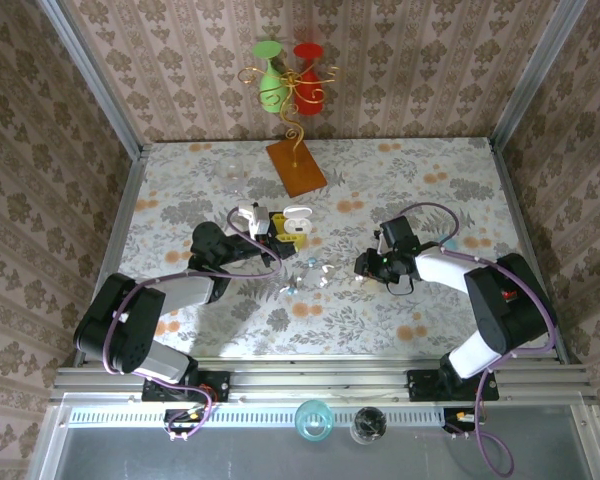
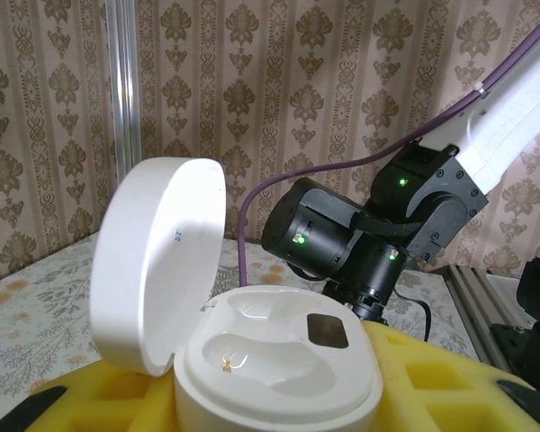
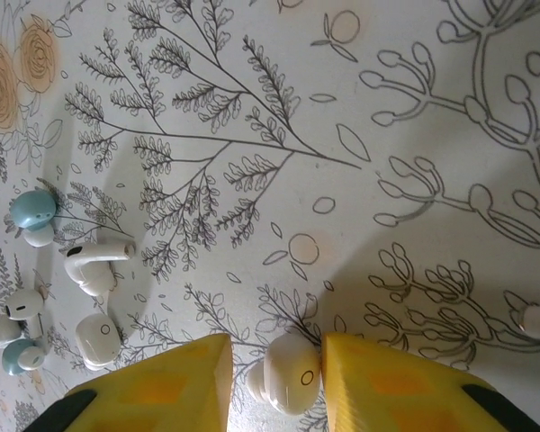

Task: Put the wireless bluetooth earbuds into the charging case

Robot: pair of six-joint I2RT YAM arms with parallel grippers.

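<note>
Left gripper [image 2: 270, 400] clasps the open case [image 2: 279, 346], wells empty. Right gripper [image 3: 275, 362] jaws, narrowly apart, flank an earbud [image 3: 292, 387].

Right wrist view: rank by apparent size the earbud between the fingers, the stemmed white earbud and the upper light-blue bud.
1. The earbud between the fingers, though it is nearest the camera, which inflates it.
2 and 3. The stemmed white earbud is longer, the upper light-blue bud rounder; too alike to rank.
</note>
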